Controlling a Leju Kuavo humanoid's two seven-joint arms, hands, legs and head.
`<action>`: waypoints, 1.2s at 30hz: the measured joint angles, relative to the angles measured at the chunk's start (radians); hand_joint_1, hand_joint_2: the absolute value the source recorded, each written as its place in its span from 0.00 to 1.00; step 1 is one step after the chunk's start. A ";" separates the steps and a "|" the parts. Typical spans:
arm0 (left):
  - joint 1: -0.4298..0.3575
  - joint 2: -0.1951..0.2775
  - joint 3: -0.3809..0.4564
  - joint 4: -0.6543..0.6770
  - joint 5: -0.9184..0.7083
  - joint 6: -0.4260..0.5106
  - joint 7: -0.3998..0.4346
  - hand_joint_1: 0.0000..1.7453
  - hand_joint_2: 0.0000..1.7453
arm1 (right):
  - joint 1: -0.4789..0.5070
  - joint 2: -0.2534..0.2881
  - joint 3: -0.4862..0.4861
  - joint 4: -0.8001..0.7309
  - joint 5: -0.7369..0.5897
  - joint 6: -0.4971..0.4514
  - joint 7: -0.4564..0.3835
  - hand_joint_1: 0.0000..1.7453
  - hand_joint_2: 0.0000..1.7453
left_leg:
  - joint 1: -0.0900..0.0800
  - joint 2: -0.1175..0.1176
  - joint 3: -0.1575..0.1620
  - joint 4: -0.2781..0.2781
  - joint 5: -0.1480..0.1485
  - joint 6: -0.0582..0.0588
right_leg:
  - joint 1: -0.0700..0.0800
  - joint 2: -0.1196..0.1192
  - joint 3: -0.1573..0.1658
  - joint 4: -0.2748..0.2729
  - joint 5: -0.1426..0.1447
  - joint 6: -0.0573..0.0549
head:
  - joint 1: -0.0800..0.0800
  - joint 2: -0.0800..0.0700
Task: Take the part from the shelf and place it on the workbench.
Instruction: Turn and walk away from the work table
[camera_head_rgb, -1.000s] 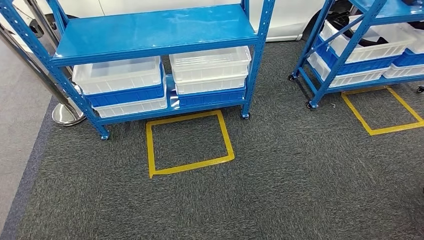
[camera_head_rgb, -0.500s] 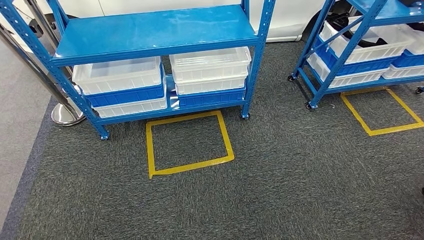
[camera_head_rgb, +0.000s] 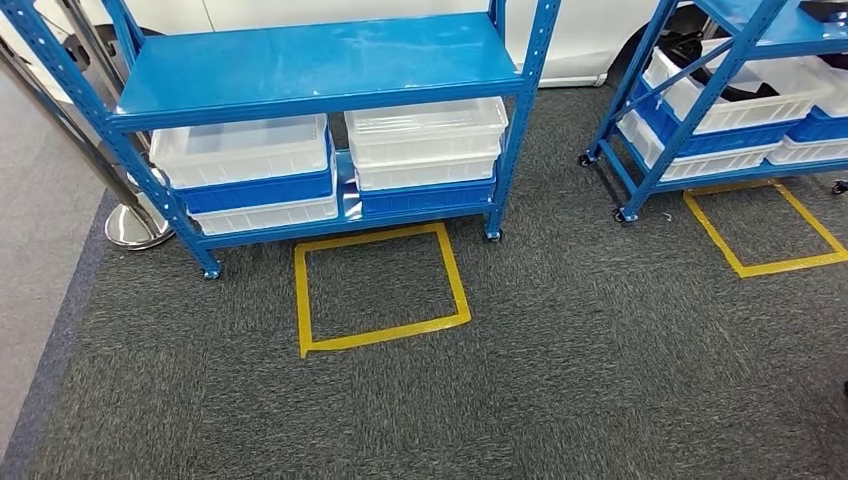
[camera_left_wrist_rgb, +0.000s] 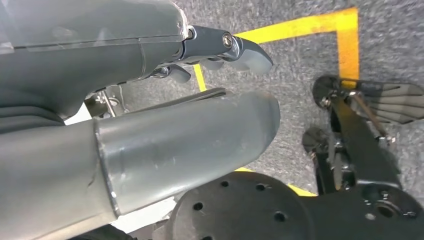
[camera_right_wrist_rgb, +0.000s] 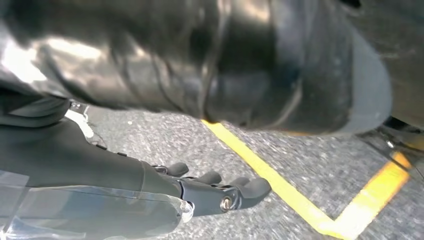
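Observation:
A blue shelf rack stands ahead on dark carpet, its top board bare. Under that board sit white bins stacked on blue bins; the white ones look empty. A second blue rack at the right carries a white bin with dark things in it, too small to identify. My left hand hangs over the carpet with fingers stretched out and nothing in it. My right hand hangs likewise, fingers straight and apart, holding nothing.
A yellow tape square marks the carpet in front of the left rack, another lies before the right rack. A metal post base stands at the left rack's corner. Yellow tape runs below both hands.
The whole picture has drifted slightly right and down, so the camera has moved a little. The racks and bins stand as before.

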 joint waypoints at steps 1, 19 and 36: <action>-0.001 0.000 0.000 0.000 0.000 0.000 0.000 0.00 0.00 | 0.000 0.000 0.000 0.000 0.000 0.000 0.000 0.00 0.00 | -0.001 -0.001 0.001 0.000 -0.001 0.001 | 0.000 0.004 -0.040 0.069 -0.026 0.000 | 0.000 0.000; -0.002 0.000 0.000 0.002 0.002 0.005 0.004 0.00 0.00 | 0.003 0.004 0.000 0.000 0.003 0.000 0.000 0.00 0.00 | 0.008 -0.010 -0.147 0.320 -0.142 -0.073 | 0.008 0.002 0.043 -0.122 0.080 -0.061 | -0.001 0.000; 0.000 0.006 0.002 0.002 0.005 0.009 0.010 0.00 0.00 | 0.000 0.009 -0.002 0.000 0.003 0.005 0.000 0.00 0.00 | 0.000 -0.013 0.049 0.001 -0.039 -0.011 | 0.000 0.009 -0.079 0.051 0.039 -0.005 | 0.001 0.000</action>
